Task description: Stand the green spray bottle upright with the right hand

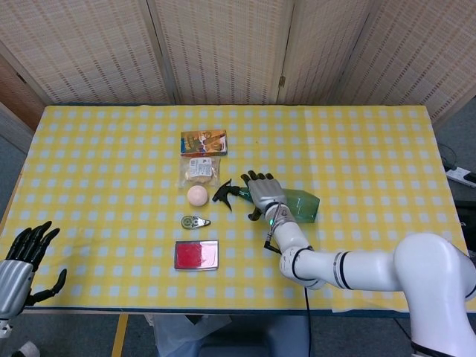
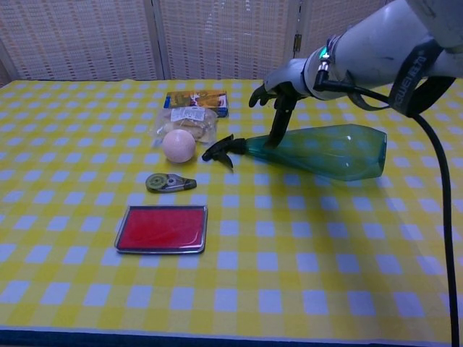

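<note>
Mid-desk (image 1: 357, 141), green bottle (image 2: 325, 150) lies on its side, black nozzle pointing left toward pink ball (image 2: 178, 145). Right hand (image 2: 278, 90) over bottle neck, fingers (image 2: 278, 124) spread, none touching the bottle, nothing gripped. Left hand (image 1: 21, 256) at near left edge, fingers spread, empty.

No print can be read — the colourful box (image 1: 203, 142) and the white label on the snack packet (image 1: 198, 168) just at its 6 o'clock are too blurred.
</note>
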{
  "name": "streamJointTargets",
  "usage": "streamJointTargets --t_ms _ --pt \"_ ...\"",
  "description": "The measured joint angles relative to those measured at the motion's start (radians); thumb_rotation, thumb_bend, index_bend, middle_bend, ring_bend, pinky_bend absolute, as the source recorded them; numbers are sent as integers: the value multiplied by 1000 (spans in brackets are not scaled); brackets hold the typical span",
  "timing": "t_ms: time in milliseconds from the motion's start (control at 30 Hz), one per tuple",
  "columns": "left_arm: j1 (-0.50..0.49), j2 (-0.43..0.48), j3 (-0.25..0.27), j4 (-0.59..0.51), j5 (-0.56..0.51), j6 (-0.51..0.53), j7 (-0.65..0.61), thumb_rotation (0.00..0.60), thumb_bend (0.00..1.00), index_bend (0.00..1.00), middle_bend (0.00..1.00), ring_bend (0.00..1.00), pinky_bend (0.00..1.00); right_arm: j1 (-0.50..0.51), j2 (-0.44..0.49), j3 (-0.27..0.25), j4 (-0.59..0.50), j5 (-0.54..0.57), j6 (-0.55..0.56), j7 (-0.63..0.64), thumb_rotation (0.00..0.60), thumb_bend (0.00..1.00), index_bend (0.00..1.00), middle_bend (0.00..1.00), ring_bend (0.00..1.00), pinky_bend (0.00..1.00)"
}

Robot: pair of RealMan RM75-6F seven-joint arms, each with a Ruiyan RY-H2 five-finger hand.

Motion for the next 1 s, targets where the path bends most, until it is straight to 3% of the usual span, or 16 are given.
streamJointTargets --t_ms 667,867,1000 --pt "3 4 0 -2 6 3 -3 311 491 38 7 0 0 -20 -103 -28 162 37 -3 -105 600 305 0 53 33 0" --pt "4 6 0 0 5 4 -10 315 492 38 7 0 0 -30 -138 -25 205 39 -7 -130 600 304 7 118 79 0" --pt "6 7 0 0 7 8 -14 312 492 38 7 0 0 -40 -160 -17 225 21 9 -135 600 305 70 180 136 12"
